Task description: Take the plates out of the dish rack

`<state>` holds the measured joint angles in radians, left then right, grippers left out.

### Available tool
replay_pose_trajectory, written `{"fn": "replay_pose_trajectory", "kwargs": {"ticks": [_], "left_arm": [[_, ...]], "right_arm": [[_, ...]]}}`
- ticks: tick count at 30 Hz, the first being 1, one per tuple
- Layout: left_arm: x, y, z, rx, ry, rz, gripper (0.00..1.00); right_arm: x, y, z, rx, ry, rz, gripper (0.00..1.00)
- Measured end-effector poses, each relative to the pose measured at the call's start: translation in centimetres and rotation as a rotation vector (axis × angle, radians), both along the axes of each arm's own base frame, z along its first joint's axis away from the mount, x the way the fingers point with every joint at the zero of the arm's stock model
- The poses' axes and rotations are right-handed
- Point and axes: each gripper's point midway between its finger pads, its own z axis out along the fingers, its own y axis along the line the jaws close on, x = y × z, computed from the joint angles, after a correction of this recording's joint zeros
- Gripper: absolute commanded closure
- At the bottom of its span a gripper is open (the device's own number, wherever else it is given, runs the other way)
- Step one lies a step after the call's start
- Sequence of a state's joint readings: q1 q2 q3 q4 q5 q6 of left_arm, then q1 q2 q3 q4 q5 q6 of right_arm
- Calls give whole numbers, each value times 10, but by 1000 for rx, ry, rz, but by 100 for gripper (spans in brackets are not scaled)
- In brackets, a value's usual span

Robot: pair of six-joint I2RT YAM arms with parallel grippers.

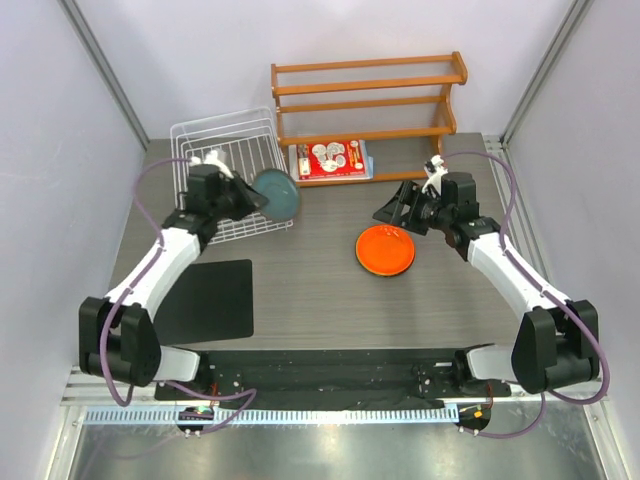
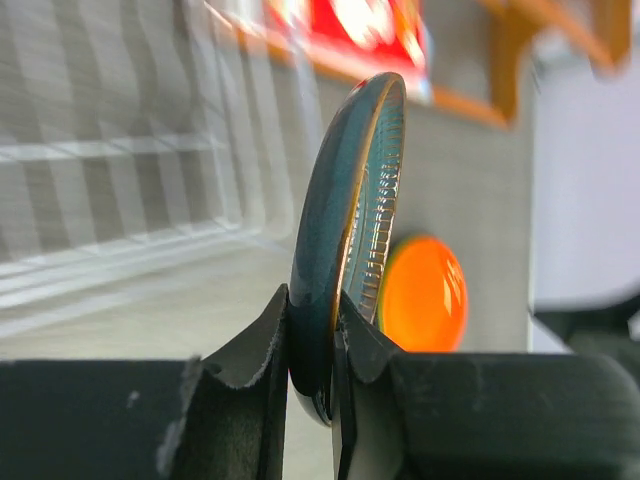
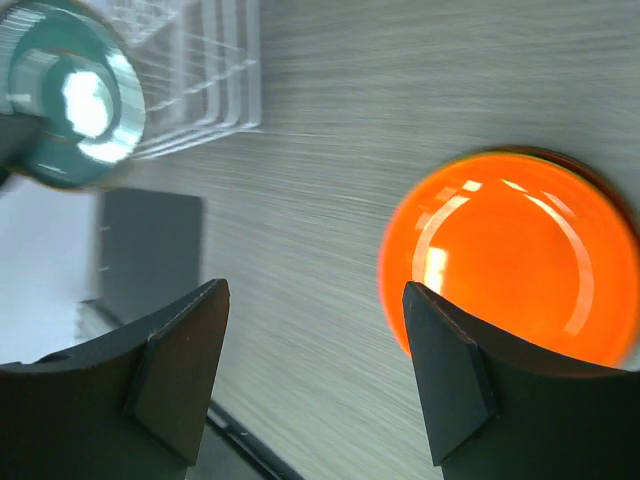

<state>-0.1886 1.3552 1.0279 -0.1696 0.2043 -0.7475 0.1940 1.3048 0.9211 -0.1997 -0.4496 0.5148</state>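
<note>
My left end effector (image 2: 315,340) pinches the teal plate (image 2: 345,200) by its rim alone, so it could swivel or slip onto the counter (image 1: 300,290); my right end effector (image 3: 315,370) gapes empty.

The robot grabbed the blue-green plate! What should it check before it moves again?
1. Grip: the left gripper pinches the rim of the teal plate from both sides. Ok.
2. Plate free of the dish rack: from above, the plate overlaps the rack's right corner, and its height over the wires is not clear. Cannot tell.
3. Landing spot: there is bare table beside the orange plate, which lies flat. Ok.
4. Right gripper: open and holding nothing. Ok.
5. Right gripper out of the way: it hangs close to the orange plate, so it may crowd that spot. Cannot tell.
</note>
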Motion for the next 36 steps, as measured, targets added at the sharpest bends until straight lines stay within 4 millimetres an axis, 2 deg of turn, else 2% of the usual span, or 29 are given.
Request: {"fn": "replay_pose_trajectory", "kwargs": {"ticks": [4,7,17,24,26,33,36], "left_arm": [[-21,-68,-11,-68,27,-183,100],[-30,-99,-12,-113,24,-256,100],[-41,-143,-12,-173,-4,-335,100],[-54,-168,-20,-172,7,-383,100],[-57,-174,-24,-172,18,-397,100],[-62,-181,-26,-179,31,-407,100],[-58,-178,-26,-178,32,-390,100]], "right_arm": [[1,23,16,112,-41,61,24],[0,33,16,161,-36,89,24],[-7,45,3,187,-13,121,24],[-6,52,-9,200,10,147,25],[-5,53,-12,202,15,150,29],[1,52,-26,198,35,139,76],[2,51,-25,222,43,137,90]]}}
